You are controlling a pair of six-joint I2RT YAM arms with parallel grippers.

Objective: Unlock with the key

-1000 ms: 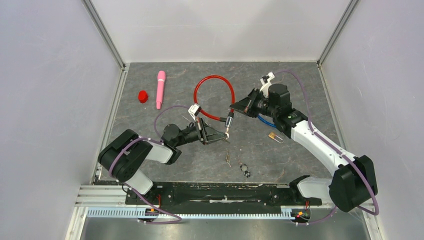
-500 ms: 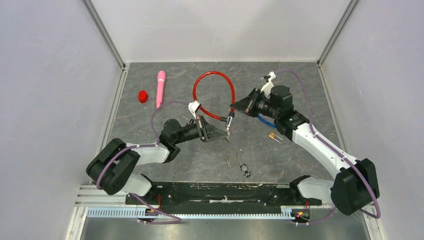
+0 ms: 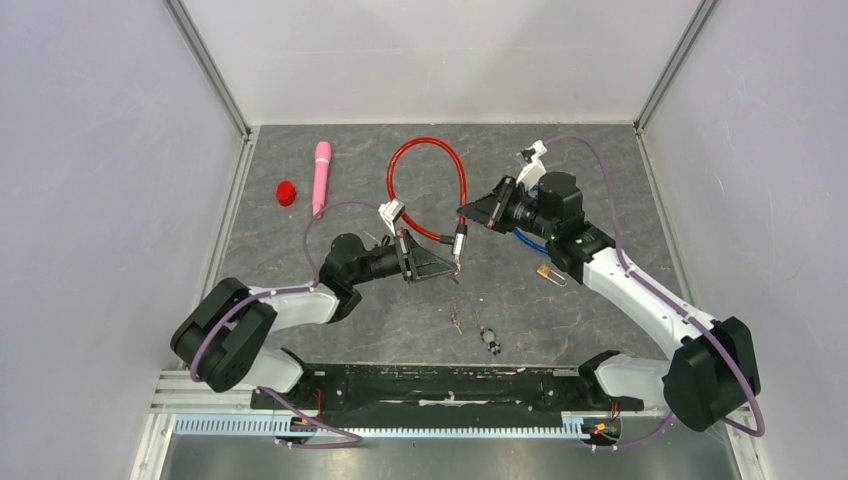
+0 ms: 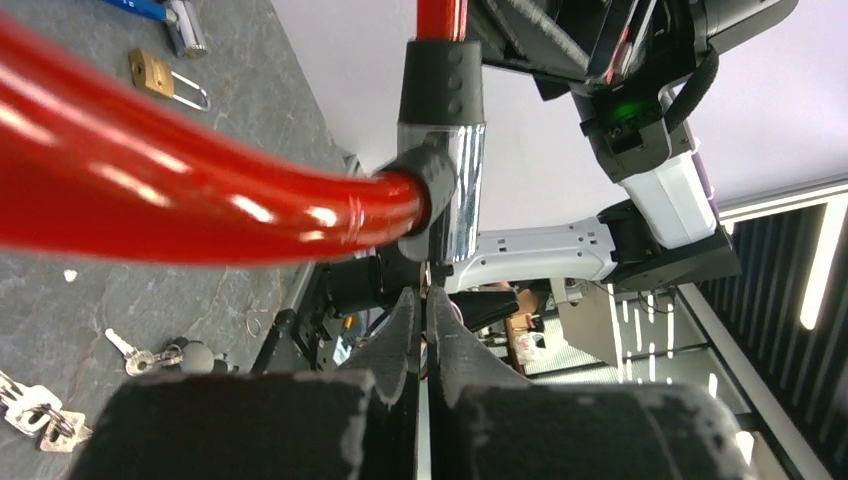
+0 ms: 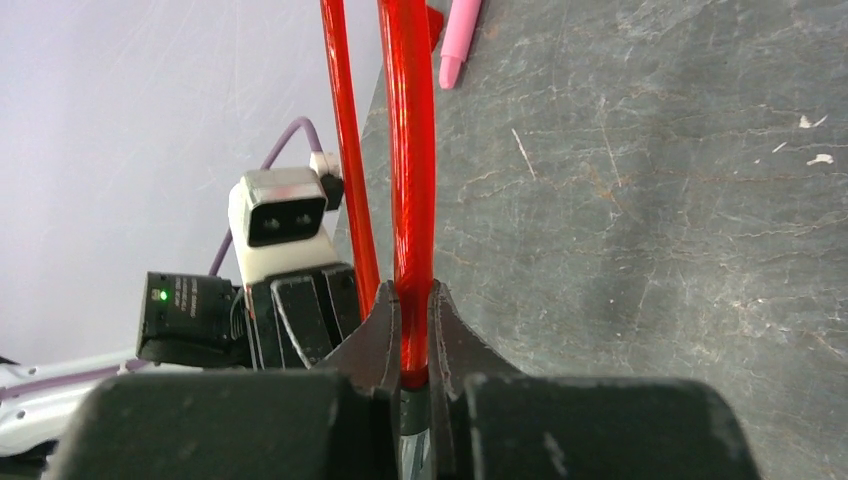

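Observation:
The lock is a red cable loop (image 3: pixel 428 148) that ends in a black and silver lock body (image 3: pixel 459 243) (image 4: pixel 455 190), held off the table mid-scene. My right gripper (image 3: pixel 466 215) (image 5: pixel 411 300) is shut on the red cable (image 5: pixel 408 150) just above the lock body. Coming in from the left, my left gripper (image 3: pixel 452 266) (image 4: pixel 428 300) sits right under the body's lower end. Its jaws are shut on a thin key (image 4: pixel 428 282) that points up into the body. Most of the key is hidden between the fingers.
A brass padlock (image 3: pixel 547 272) (image 4: pixel 150 72) and a blue item (image 3: pixel 530 243) lie under the right arm. Two bunches of keys (image 3: pixel 456 320) (image 3: pixel 490 340) lie near the front. A pink marker (image 3: pixel 321 177) and a red cap (image 3: pixel 286 192) lie at the back left.
The left arm's elbow swung left and down while its gripper stayed at the lock body. The right gripper and cable shifted slightly up and left. Both grips are unchanged.

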